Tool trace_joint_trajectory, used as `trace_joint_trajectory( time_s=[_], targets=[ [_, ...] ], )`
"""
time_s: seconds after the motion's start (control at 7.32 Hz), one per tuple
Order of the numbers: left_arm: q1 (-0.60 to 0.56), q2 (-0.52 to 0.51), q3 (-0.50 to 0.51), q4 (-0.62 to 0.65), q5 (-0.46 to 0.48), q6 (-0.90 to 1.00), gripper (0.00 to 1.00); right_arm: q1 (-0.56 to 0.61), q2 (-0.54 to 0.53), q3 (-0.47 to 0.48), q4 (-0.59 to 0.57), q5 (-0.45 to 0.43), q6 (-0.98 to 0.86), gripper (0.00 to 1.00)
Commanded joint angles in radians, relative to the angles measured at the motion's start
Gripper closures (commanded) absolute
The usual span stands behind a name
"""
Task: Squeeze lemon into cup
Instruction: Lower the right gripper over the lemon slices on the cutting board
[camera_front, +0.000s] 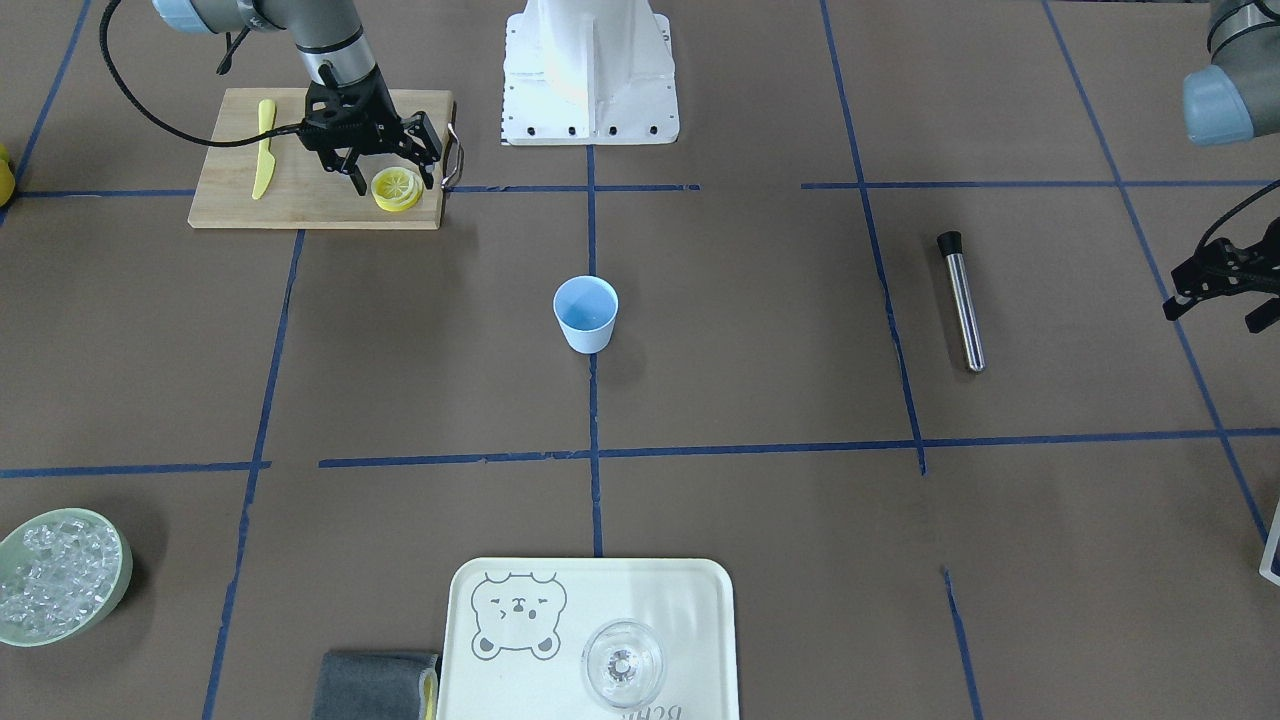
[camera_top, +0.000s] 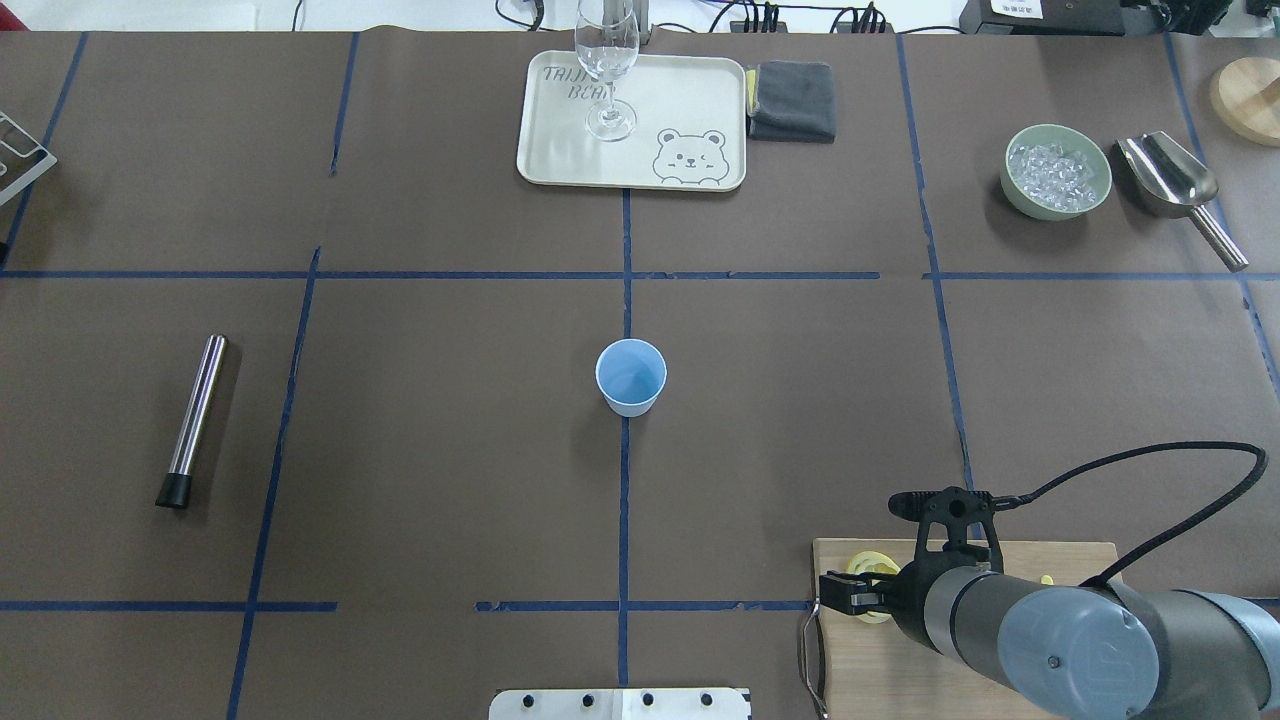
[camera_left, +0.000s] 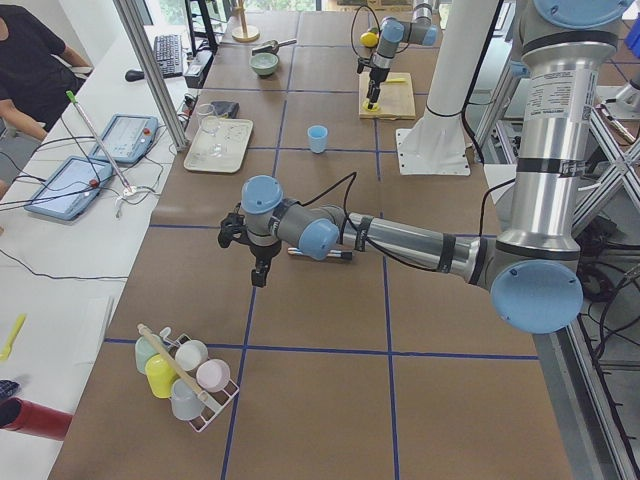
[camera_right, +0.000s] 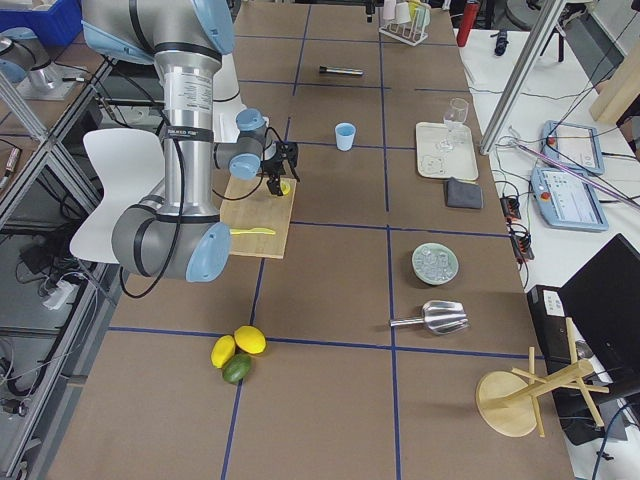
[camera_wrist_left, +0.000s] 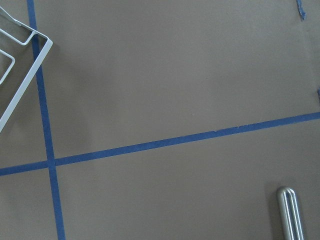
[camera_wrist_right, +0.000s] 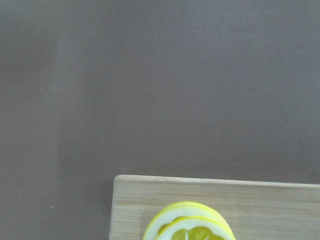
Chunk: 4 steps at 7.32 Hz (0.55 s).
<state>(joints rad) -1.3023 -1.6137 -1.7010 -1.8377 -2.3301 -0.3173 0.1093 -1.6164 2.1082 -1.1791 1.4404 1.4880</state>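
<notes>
Right claw (camera_front: 395, 182) over board (camera_front: 300, 195), brown table (camera_front: 750, 350)

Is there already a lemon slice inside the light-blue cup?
No: the cup looks empty from overhead, and the lemon slices lie stacked on the cutting board.

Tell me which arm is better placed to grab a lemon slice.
Right. The right gripper, open, straddles the lemon on the cutting board; the left gripper hangs far off, past the steel tube.
</notes>
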Motion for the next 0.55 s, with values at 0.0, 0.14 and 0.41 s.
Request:
trace_joint_trajectory(
  time_s=[0.0,0.14,0.41],
  targets=[
    [-0.002,0.001,0.001,0.000,0.000,0.001,0.00,-0.007,0.009,0.001,-0.034,0.000,0.000,0.00],
    [-0.002,0.003,0.003,0.000,0.000,0.001,0.00,-0.007,0.007,0.003,-0.034,0.000,0.000,0.00],
    [-0.002,0.004,0.001,0.000,0.000,0.000,0.00,-0.007,0.006,0.001,-0.040,0.000,-0.002,0.00]
  ],
)
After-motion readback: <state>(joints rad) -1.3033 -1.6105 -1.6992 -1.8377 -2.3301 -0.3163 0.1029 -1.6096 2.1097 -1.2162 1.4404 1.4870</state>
